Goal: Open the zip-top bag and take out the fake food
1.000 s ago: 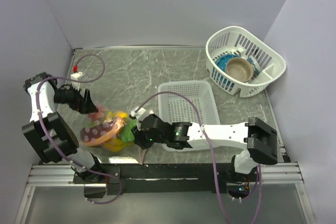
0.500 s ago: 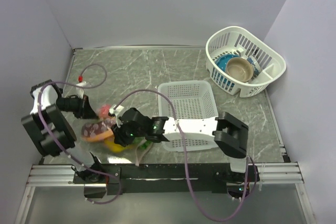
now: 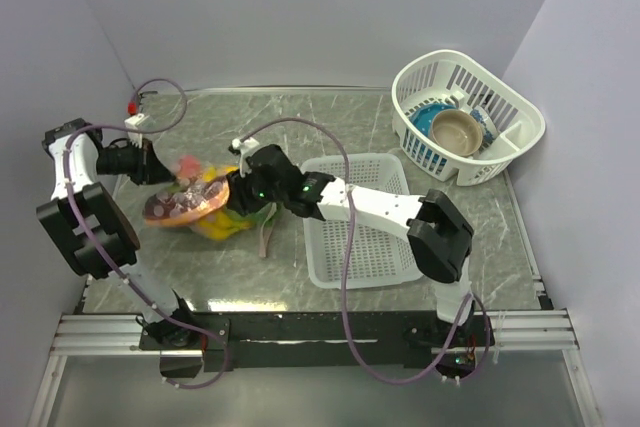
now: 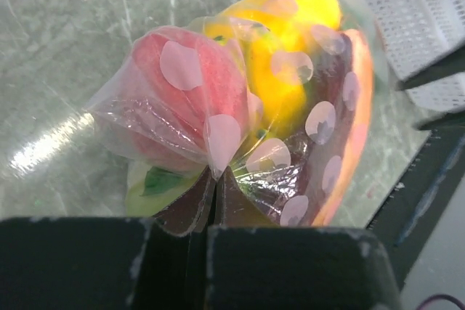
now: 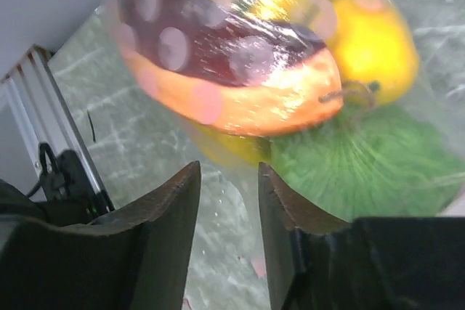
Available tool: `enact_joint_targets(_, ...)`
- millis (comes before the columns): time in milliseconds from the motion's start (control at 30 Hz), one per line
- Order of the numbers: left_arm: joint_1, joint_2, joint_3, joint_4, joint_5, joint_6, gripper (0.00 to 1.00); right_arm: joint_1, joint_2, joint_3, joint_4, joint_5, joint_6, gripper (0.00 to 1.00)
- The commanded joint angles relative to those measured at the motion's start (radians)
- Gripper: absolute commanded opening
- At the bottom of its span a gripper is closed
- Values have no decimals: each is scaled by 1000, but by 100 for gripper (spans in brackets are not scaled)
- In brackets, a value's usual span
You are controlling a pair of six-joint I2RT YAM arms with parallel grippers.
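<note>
Zip-top bag (image 4: 240,107) pinched by left end effector (image 4: 216,183); right end effector (image 5: 229,176), parted, reaches beside it.

grey marbled table (image 3: 300,127) carries tray (image 3: 370,247), basket (image 3: 440,75), perhaps the zip-top bag (image 3: 195,209).

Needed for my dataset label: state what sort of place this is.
Probably a lab robot test cell, not a real kitchen: a marbled table boxed in by plain walls, arms bolted to a metal rail, and a white basket of bowls as props.
</note>
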Motion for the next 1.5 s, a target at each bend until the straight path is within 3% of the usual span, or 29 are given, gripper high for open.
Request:
enact_joint_targets(0,-56,-35,-72,171,-64,-127,1,48,-150,-120,39,76,-36,48)
enact_joint_targets(167,-124,-98,-203,483,-397,-181,1,68,-242,-310,41,257,-28,53)
enact_joint_targets(467,-142,-14,-256,648,-669,-175,1,77,-247,-360,11,354,-71,56)
enact_joint_targets(633,-160,-44,-299,653,-674,-160,1,59,-186,-309,19,415,-120,57)
enact_joint_targets(900,-151,-125,-460,696,-729,-43,1,-82,-204,-282,113,407,-122,58)
enact_joint_targets(1100,-147,-188,-471,644,-666,-42,1,-194,-68,6,83,339,-133,58)
enact_joint_targets(1467,-154,-265,-356,466,-530,-5,1,-249,294,481,-48,279,-127,57)
